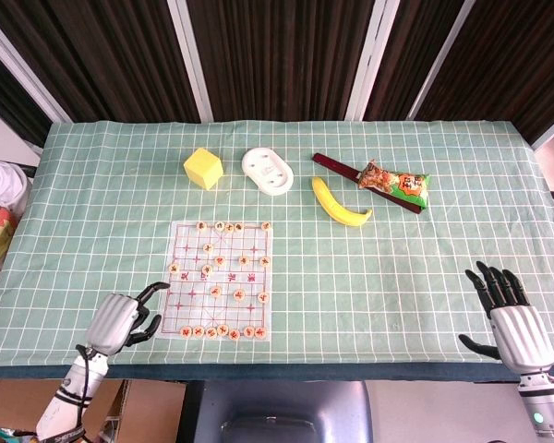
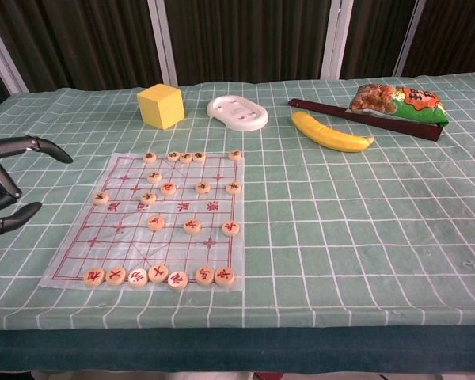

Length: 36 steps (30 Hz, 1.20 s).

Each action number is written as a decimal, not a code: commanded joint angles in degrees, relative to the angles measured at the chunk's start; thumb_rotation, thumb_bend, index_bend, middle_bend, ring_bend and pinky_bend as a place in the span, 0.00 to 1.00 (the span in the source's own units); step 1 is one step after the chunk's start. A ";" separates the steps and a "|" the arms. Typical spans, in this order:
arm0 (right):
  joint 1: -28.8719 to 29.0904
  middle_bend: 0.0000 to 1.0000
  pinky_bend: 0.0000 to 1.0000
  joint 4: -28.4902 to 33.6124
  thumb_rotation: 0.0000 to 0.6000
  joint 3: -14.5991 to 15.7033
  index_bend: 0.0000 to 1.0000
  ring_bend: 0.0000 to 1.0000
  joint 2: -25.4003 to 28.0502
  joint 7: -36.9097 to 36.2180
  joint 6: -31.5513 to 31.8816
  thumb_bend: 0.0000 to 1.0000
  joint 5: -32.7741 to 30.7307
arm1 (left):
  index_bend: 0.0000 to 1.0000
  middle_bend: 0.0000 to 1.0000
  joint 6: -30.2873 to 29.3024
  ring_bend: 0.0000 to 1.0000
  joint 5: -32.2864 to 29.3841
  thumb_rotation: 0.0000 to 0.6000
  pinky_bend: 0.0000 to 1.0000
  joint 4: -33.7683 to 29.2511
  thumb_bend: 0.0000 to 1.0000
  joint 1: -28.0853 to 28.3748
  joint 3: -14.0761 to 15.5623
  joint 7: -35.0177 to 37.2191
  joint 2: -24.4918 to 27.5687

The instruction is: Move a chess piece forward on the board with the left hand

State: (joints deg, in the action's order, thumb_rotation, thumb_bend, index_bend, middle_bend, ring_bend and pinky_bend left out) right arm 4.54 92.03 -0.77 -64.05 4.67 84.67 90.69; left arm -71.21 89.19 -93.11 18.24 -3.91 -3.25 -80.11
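A translucent chess board [image 1: 177, 275] [image 2: 91, 241] lies on the green checked cloth, left of centre, with several round wooden pieces [image 1: 239, 295] [image 2: 191, 226] spread over it and a row of them along its near edge. My left hand [image 1: 118, 321] [image 2: 4, 184] hovers just left of the board's near corner, partly closed, its dark fingers [image 1: 154, 288] curled toward the board and touching nothing. My right hand [image 1: 510, 323] hovers open near the table's front right edge, far from the board; the chest view does not show it.
At the back stand a yellow cube [image 1: 203, 169] [image 2: 160, 105], a white oval tray [image 1: 269, 172] [image 2: 237, 112], a banana [image 1: 338, 203] [image 2: 331, 131], a snack bag [image 1: 394, 182] [image 2: 397, 100] and a dark stick [image 1: 337, 167] [image 2: 324, 108].
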 commanded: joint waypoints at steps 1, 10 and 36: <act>0.02 0.00 0.00 -0.05 1.00 -0.03 0.00 0.00 0.05 -0.15 -0.06 0.22 -0.06 | 0.26 1.00 3.85 1.00 -5.24 1.00 1.00 -1.19 0.42 2.52 -1.87 -5.40 -3.20; 0.30 0.00 0.00 -0.11 1.00 -0.16 0.00 0.00 -0.02 -0.01 -0.86 0.22 -0.69 | 0.25 1.00 4.85 1.00 -11.07 1.00 1.00 2.25 0.41 5.78 -4.68 -14.85 -10.09; 0.88 0.00 0.00 -0.06 1.00 -0.17 0.00 0.00 -0.36 0.65 -2.15 0.22 -1.37 | 0.35 1.00 8.13 1.00 -22.23 1.00 1.00 14.92 0.38 13.19 -6.93 -23.25 -24.73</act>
State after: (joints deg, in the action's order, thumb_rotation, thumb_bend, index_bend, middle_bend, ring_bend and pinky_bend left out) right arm 5.43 91.96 -0.95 -64.45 5.36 82.49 89.29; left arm -63.00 67.14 -79.27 30.86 -10.77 -26.17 -103.89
